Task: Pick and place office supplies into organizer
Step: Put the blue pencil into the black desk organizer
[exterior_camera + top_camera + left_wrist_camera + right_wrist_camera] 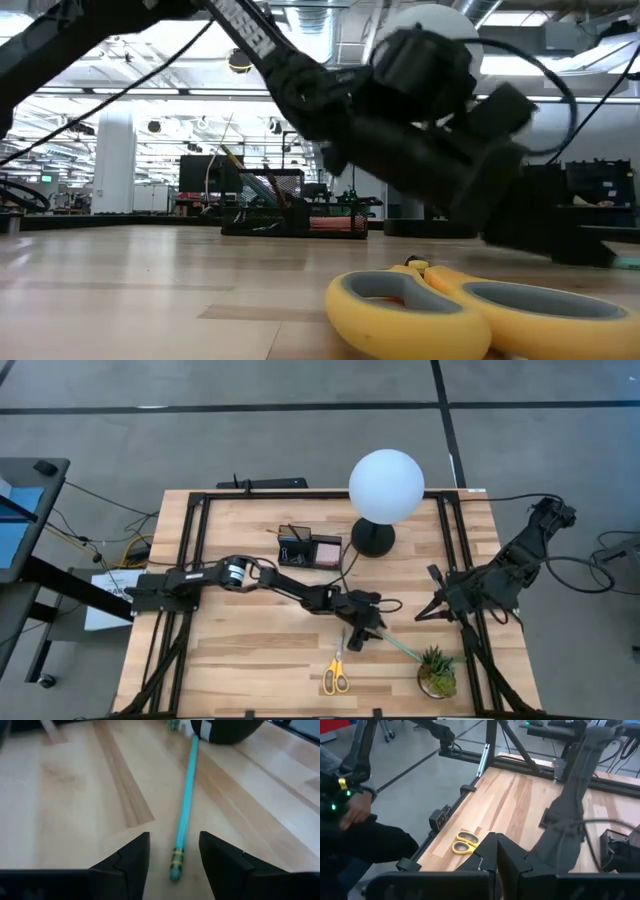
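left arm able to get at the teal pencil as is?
Probably yes. The left claw is open and straddles the eraser end of the teal pencil, which lies flat on the bare table; nothing sits between them. The plant pot is at its far end.

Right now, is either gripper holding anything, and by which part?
Nothing is held. The left gripper stands open astride the teal pencil at its eraser end, not clamped; the right gripper is shut, empty.

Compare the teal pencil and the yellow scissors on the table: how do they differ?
The teal pencil is one thin straight stick; the scissors have two yellow loop handles. The pencil lies between the open fingers of the left tool; no tool is at the scissors. Both lie flat on the wooden table.
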Controlling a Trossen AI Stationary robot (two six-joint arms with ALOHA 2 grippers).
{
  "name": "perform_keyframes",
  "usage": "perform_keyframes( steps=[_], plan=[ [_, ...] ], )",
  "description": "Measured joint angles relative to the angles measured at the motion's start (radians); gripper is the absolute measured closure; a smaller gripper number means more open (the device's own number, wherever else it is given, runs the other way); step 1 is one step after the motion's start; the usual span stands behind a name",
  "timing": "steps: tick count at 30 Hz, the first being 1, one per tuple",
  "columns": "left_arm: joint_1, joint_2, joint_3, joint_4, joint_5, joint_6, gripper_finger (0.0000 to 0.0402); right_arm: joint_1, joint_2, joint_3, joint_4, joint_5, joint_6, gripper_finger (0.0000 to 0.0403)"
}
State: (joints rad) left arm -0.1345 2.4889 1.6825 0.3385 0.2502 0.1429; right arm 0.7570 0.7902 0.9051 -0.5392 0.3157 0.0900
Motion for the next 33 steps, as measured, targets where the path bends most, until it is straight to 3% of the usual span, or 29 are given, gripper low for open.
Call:
perform_keyframes(
  steps=[11,21,33],
  plan=[
    [-0.007,0.042,0.056,-0.105,-0.027,-0.05,0.0246,0.0,0.0,0.0,-0.001,-0.003,0.034,0.0403],
    [-0.005,0.041,0.054,-0.181,-0.051,-0.104,0.0386,0.002,0.0,0.0,-0.002,-0.004,0.036,0.0403],
    [-0.026,-0.004,0.046,-0.22,-0.099,-0.185,0.0394,0.002,0.0,0.0,-0.003,-0.004,0.037,0.0403]
  ],
)
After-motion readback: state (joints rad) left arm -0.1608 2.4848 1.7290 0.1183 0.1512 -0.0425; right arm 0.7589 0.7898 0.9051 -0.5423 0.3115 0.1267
